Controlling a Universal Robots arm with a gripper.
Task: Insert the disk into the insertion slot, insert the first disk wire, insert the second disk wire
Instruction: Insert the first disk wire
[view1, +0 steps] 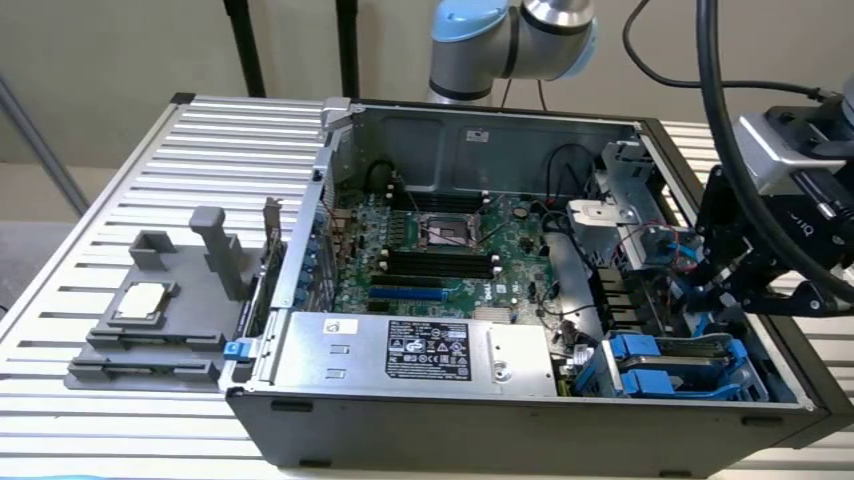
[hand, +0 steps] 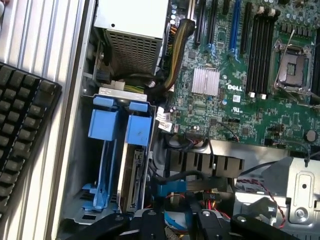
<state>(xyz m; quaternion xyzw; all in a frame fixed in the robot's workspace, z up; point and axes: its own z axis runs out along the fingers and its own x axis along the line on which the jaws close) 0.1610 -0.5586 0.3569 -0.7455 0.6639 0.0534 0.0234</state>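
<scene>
The disk (hand: 134, 186) sits edge-on inside the insertion slot (hand: 102, 95), a grey cage with bright blue tabs (hand: 137, 130). In the exterior view the slot (view1: 747, 385) lies at the case's near corner on the exterior view's right, with the disk's blue carrier (view1: 667, 365) in it. My gripper (view1: 697, 300) hangs just behind the cage, about level with the case's rim. In the wrist view its black fingers (hand: 150, 224) flank a blue disk wire (hand: 175, 221), whose blue plug (hand: 172, 189) points toward the disk's rear end. The plug stays a short gap from the disk.
The green board (view1: 441, 250) fills the case's middle, and the silver power-supply box (view1: 400, 350) lies along the front wall. Black and red cables (hand: 200, 175) crowd around the plug. A grey fixture (view1: 160, 310) stands on the slatted table. A black keyboard (hand: 22, 130) lies outside the case.
</scene>
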